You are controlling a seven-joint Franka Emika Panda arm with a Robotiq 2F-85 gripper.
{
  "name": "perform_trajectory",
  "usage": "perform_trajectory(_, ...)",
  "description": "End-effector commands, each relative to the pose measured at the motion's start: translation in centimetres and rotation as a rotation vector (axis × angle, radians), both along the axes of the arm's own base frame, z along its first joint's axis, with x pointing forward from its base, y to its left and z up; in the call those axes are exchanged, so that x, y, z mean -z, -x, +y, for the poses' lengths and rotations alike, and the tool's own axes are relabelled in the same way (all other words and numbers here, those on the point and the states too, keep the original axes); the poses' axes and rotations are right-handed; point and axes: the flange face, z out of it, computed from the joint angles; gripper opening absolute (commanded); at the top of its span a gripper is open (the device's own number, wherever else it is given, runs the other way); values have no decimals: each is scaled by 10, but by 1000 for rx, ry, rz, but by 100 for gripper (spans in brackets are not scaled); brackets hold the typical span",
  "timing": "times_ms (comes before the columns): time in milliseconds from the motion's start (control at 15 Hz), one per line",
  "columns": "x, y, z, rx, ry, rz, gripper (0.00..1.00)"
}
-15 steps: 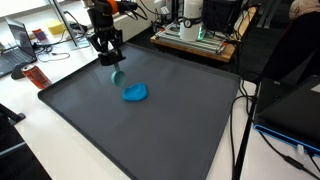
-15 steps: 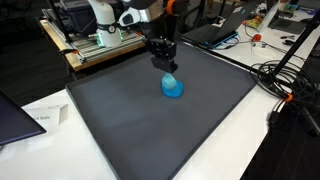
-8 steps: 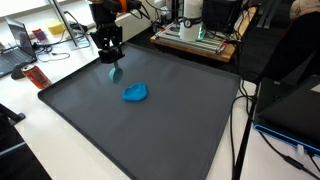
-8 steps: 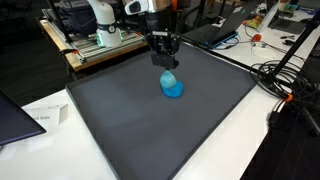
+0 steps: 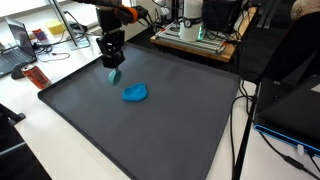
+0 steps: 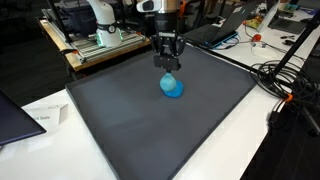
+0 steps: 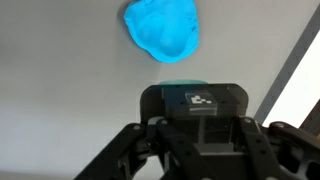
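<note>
Swinging slightly sideways since a second ago, the arm (image 5: 110, 38) hangs straight down over the mat. The gripper (image 5: 112, 63) points down holding a teal object (image 5: 113, 74), with the blue lump (image 5: 136, 93) near it. The fingers look some way apart, closed on the object.

the fingers (image 7: 128, 148) run off the wrist view's bottom edge; a teal object (image 7: 185, 84) sits mostly hidden behind their mount (image 7: 200, 102).
</note>
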Motion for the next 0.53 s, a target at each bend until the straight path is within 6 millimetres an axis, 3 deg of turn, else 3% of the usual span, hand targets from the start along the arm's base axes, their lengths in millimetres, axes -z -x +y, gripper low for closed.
perform_trajectory(0,0,1,12,-40,100,-36,22)
perform_trajectory(467,23,-3,45,-111,252,-57,22)
